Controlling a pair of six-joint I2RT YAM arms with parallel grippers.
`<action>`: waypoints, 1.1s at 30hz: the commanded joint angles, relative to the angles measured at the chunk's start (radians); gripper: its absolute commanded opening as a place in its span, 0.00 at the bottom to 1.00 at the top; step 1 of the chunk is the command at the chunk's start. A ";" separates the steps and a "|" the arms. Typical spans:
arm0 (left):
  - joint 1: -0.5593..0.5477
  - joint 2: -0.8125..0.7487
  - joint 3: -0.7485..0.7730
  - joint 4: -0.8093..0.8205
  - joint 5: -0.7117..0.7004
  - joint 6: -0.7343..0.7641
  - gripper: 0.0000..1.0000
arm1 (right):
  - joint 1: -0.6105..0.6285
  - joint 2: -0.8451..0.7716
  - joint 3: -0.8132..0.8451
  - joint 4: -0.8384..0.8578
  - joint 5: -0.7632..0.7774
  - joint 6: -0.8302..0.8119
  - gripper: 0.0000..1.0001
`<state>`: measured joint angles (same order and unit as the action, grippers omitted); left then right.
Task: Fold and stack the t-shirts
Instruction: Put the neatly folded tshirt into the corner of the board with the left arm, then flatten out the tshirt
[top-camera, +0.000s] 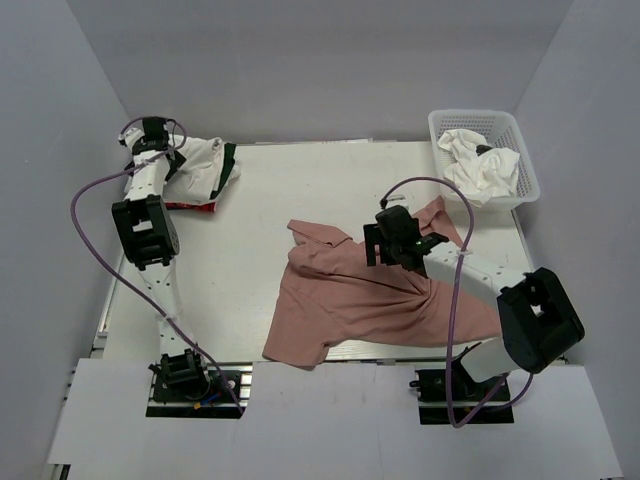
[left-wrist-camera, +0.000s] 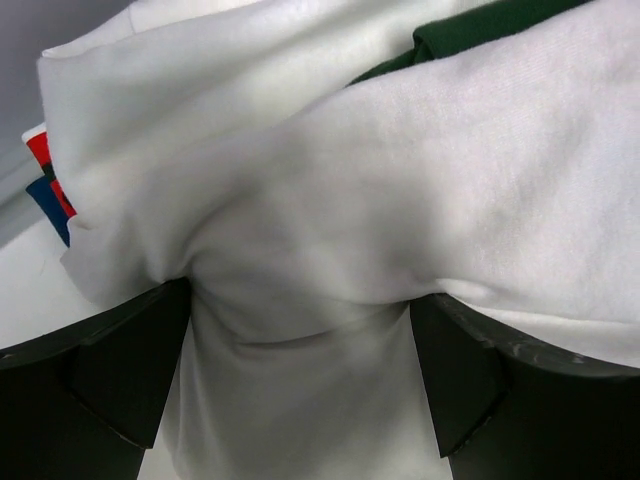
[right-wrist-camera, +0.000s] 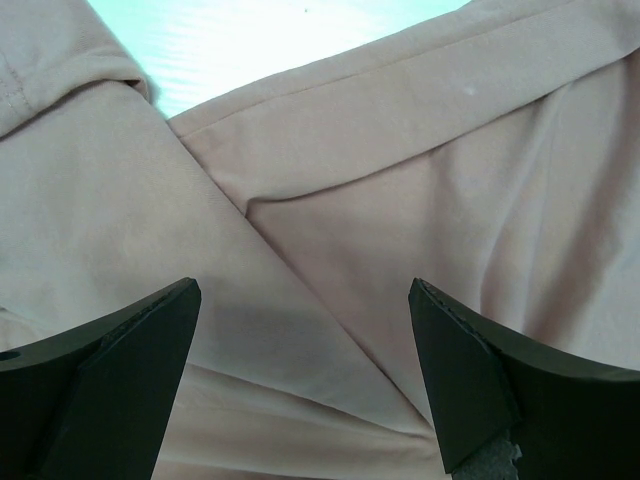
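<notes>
Left end effector (left-wrist-camera: 300, 330) sits at the far left corner of the surface (top-camera: 300, 190). Its jaws are spread wide and grip nothing, but they press into the top white t-shirt (left-wrist-camera: 350, 200), so cloth bulges up between the fingers (left-wrist-camera: 100, 370). That shirt crowns the stack (top-camera: 205, 170), with the dark green t-shirt (left-wrist-camera: 480, 20), red t-shirt (left-wrist-camera: 38, 150) and blue t-shirt (left-wrist-camera: 50, 200) showing at its edges. If the jaws close here, or the arm leaves sideways, the bulge would likely catch and drag the top layer, spoiling the pile.

Right of centre, the pink t-shirt (top-camera: 350, 300) lies rumpled and unfolded, its near corner reaching the surface's near edge. The right end effector (right-wrist-camera: 305, 340) hovers just above it, jaws apart and empty, where creases cross. Closing there would probably pinch several layers mid-body rather than a hem, giving a bunched fold. A pull toward the bases could slide the shirt off the edge.

At far right, another crumpled white t-shirt (top-camera: 480, 165) waits in the basket (top-camera: 530, 190).
</notes>
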<state>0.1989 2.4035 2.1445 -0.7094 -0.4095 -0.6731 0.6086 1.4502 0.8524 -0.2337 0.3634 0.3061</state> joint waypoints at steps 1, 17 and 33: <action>0.010 0.126 0.101 0.021 0.112 -0.003 1.00 | -0.009 0.010 0.054 -0.003 -0.009 -0.013 0.90; 0.001 -0.226 -0.076 0.074 0.339 0.026 1.00 | -0.006 -0.056 0.090 0.048 -0.119 -0.047 0.90; -0.217 -0.995 -0.953 0.512 0.842 0.005 1.00 | -0.073 -0.359 -0.252 0.067 -0.060 0.171 0.90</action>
<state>0.0822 1.5497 1.3663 -0.3740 0.2749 -0.6140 0.5709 1.1297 0.6353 -0.1493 0.2592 0.3805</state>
